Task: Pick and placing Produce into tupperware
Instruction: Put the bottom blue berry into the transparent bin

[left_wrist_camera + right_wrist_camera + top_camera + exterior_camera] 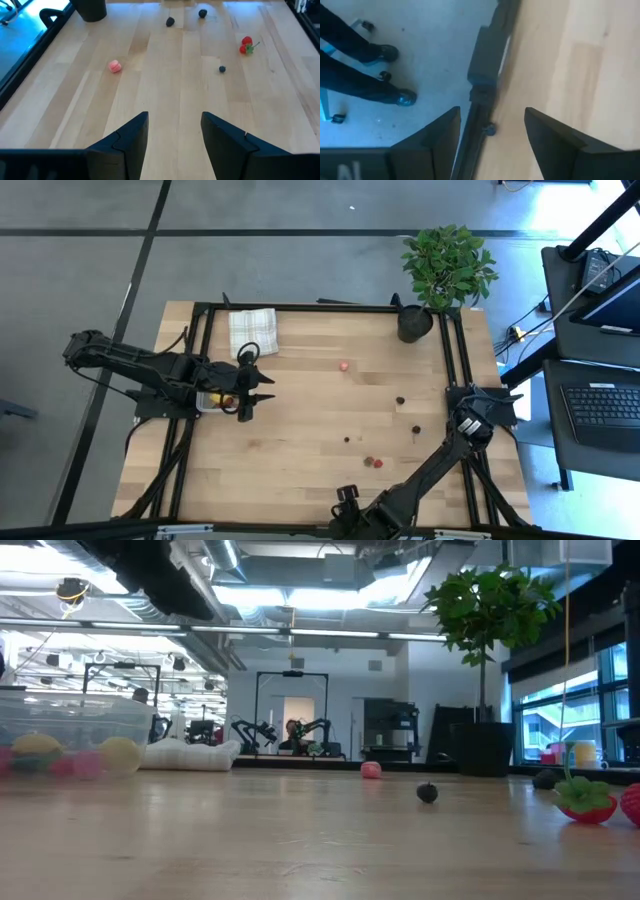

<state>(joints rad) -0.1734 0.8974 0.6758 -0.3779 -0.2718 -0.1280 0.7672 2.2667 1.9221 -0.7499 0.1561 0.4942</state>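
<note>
Left gripper point(258, 387), fingers apart and empty, beside the tupperware point(214, 401) holding yellow and pink produce. Beyond lie a pink piece point(343, 365), dark berries and strawberries point(373, 462). Right gripper point(347, 498), spread, empty, at the table's point(320, 430) near edge.

A folded checked white cloth point(252, 332) is laid flat near the far left of the wooden worktop point(320, 430). A leafy green plant point(447, 264) in a black pot point(414, 323) is set at the far right corner. A keyboard point(606, 406) is seen on a desk beyond the worktop's right edge.
</note>
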